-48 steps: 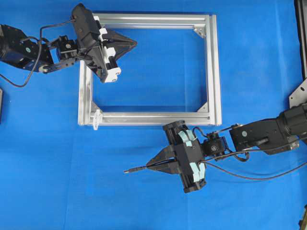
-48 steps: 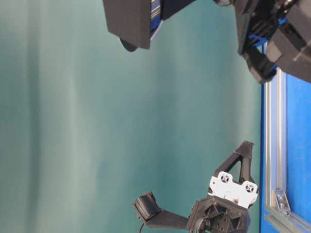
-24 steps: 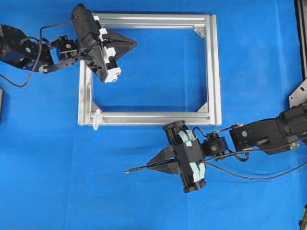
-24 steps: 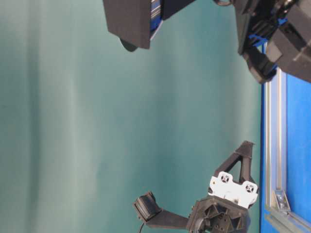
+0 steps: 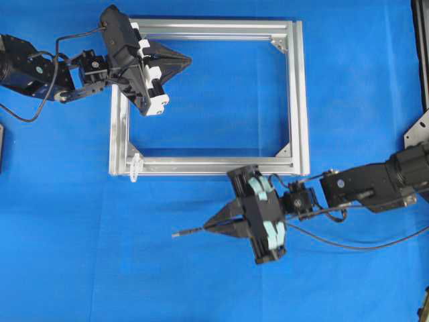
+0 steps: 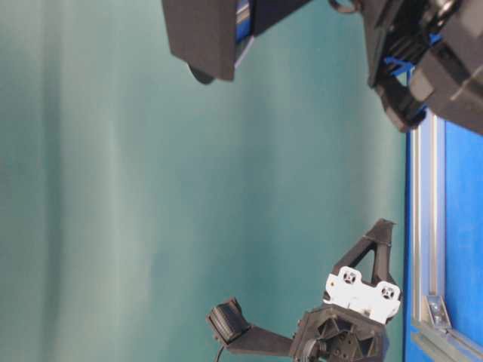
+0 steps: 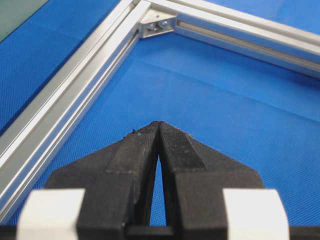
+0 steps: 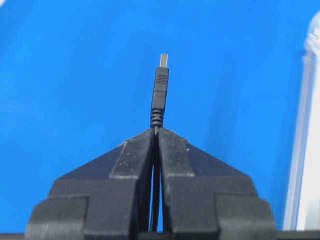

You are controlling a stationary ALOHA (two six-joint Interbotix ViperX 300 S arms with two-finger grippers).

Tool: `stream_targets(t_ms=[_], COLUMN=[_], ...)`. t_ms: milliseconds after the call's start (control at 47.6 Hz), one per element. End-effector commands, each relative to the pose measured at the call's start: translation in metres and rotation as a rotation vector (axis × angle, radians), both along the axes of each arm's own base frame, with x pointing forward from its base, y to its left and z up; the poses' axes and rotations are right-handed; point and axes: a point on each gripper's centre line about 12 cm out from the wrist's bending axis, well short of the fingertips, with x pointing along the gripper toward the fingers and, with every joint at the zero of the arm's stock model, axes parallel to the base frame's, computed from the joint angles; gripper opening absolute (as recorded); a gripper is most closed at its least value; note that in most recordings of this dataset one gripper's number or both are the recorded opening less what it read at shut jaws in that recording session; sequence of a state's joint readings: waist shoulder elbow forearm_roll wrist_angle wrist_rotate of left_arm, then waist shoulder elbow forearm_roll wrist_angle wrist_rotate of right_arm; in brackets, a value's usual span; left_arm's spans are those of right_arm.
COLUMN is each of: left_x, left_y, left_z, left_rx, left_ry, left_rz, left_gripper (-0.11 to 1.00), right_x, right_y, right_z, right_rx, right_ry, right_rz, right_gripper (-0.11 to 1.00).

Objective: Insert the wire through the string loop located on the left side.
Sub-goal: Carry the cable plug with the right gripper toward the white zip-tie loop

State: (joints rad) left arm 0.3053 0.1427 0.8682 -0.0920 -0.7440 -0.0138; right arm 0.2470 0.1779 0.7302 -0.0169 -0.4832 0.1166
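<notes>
Jaws of the right gripper (image 5: 209,227) are pressed together on the wire (image 8: 160,92), pinching it just behind the moulded collar of its slim plug. Holding it that close to the end leaves only a short, stiff length sticking out, so the silvery tip can be aimed rather than flopping about; in the right wrist view the plug stands straight out ahead of the fingertips. From above, the plug points toward the left of the overhead view, hovering over bare blue cloth (image 5: 80,255) below the frame (image 5: 300,100), while the rest of the wire trails back under the arm to the right, slack enough not to tug on the plug.

The string loop (image 5: 135,167) is a small whitish thing hanging at the lower left corner of the frame, up and to the left of the plug tip and well apart from it. My reading is that the wire is grasped and lined up roughly in the threading direction, but the approach to the loop is not yet made.

The left gripper (image 7: 158,125) is closed on nothing, its tips touching, parked over the upper left part of the frame. It sits away from the loop, which seems sensible: it keeps the path clear, though it could be wanted later to take the tip once it is through
</notes>
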Motion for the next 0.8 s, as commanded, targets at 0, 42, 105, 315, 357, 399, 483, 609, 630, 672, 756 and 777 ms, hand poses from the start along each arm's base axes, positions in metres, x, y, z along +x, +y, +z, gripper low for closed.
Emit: stream_targets(t_ms=[0, 42, 105, 315, 357, 399, 483, 609, 630, 672, 756, 777], left_x=[0.001, 0.001, 0.000, 0.000, 0.000, 0.000, 0.000, 0.000, 0.000, 0.000, 0.000, 0.000], left_y=[0.001, 0.001, 0.001, 0.001, 0.001, 0.001, 0.001, 0.001, 0.001, 0.001, 0.001, 0.001], left_z=[0.015, 0.015, 0.015, 0.015, 0.015, 0.015, 0.015, 0.015, 0.015, 0.015, 0.015, 0.015], left_rx=[0.013, 0.013, 0.013, 0.013, 0.013, 0.013, 0.013, 0.013, 0.013, 0.013, 0.013, 0.013], left_ry=[-0.043, -0.043, -0.043, -0.041, -0.041, -0.041, -0.041, -0.041, -0.041, -0.041, -0.041, -0.041], left_rz=[0.001, 0.001, 0.001, 0.002, 0.001, 0.001, 0.001, 0.001, 0.001, 0.001, 0.001, 0.001], left_gripper=[0.00, 0.00, 0.00, 0.00, 0.00, 0.00, 0.00, 0.00, 0.00, 0.00, 0.00, 0.00], right_x=[0.002, 0.002, 0.001, -0.003, -0.004, -0.005, -0.006, -0.005, -0.005, -0.005, -0.005, -0.005], right_y=[-0.011, -0.017, -0.027, -0.057, -0.062, -0.067, -0.074, -0.083, -0.084, -0.086, -0.087, -0.087], right_z=[0.018, 0.017, 0.016, 0.015, 0.016, 0.016, 0.016, 0.015, 0.016, 0.016, 0.016, 0.016], right_rx=[0.014, 0.012, 0.010, 0.009, 0.010, 0.010, 0.007, 0.006, 0.006, 0.005, 0.004, 0.005], right_ry=[-0.047, -0.045, -0.040, -0.048, -0.053, -0.056, -0.057, -0.055, -0.058, -0.057, -0.057, -0.057], right_rz=[-0.029, -0.043, -0.066, -0.139, -0.151, -0.164, -0.182, -0.204, -0.208, -0.212, -0.214, -0.215], right_gripper=[0.00, 0.00, 0.00, 0.00, 0.00, 0.00, 0.00, 0.00, 0.00, 0.00, 0.00, 0.00])
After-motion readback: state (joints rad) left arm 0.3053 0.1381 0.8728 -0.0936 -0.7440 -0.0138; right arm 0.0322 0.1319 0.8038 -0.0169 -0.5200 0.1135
